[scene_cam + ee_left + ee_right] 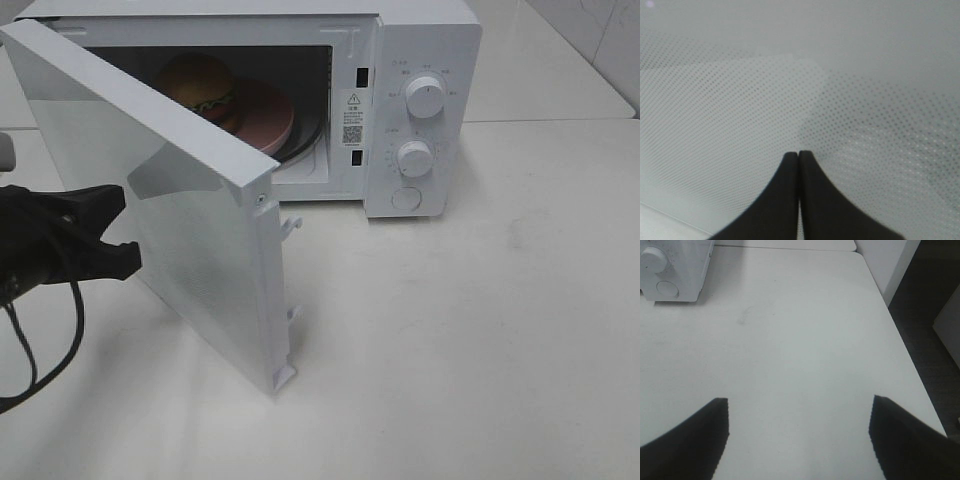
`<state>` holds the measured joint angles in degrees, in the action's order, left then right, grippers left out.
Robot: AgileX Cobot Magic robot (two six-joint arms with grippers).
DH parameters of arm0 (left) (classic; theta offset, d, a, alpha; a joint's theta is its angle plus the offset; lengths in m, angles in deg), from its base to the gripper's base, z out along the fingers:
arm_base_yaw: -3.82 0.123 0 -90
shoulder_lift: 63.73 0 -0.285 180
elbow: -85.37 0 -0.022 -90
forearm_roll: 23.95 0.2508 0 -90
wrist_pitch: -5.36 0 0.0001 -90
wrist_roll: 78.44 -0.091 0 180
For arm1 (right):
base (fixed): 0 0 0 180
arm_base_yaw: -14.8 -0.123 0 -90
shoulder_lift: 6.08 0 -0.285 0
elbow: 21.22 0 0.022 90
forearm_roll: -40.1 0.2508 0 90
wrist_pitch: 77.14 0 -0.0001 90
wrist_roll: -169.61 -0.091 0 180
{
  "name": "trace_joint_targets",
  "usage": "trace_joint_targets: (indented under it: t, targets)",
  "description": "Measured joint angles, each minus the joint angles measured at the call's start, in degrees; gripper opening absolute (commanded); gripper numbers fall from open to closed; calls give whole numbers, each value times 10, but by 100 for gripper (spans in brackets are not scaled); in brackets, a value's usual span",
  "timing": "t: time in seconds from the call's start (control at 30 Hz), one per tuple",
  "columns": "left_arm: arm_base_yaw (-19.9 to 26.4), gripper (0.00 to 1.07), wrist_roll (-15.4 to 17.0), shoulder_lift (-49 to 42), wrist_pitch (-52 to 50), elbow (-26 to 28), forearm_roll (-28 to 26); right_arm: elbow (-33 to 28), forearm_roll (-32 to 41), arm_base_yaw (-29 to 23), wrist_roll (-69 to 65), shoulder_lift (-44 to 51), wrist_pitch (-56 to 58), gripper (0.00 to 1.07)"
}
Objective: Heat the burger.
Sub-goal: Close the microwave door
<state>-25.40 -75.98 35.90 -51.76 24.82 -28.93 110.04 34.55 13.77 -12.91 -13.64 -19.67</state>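
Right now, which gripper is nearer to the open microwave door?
Left. The left gripper, shut, sits close at the microwave door's outer face; contact unclear. The right gripper hangs open over the table, well off the door, on the control panel side.

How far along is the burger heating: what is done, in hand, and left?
Done: the burger sits on the pink plate inside the microwave. In hand: the shut left gripper is close to the outer face of the half-open door, probably to push it closed. Left: shutting the door and setting the knobs. The right gripper is open.
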Motion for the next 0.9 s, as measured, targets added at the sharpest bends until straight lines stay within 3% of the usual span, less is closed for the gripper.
trace_joint_targets:
  t: [0.07, 0.2, 0.43, 0.63, 0.8, 0.9]
  targets:
    - [-36, 0, -13, 17, -3, 19, -42, 0, 0, 0, 0, 0, 0, 76]
    - [-64, 0, -25, 32, -4, 41, -79, 0, 0, 0, 0, 0, 0, 76]
    - [-127, 0, -81, 74, 1, 126, -198, 0, 0, 0, 0, 0, 0, 76]
    - [-155, 0, -125, 100, 12, 186, -277, 0, 0, 0, 0, 0, 0, 76]
    - [-173, 0, -195, 127, 41, 264, -352, 0, 0, 0, 0, 0, 0, 76]
    - [-173, 0, -214, 137, 51, 291, -373, 0, 0, 0, 0, 0, 0, 76]
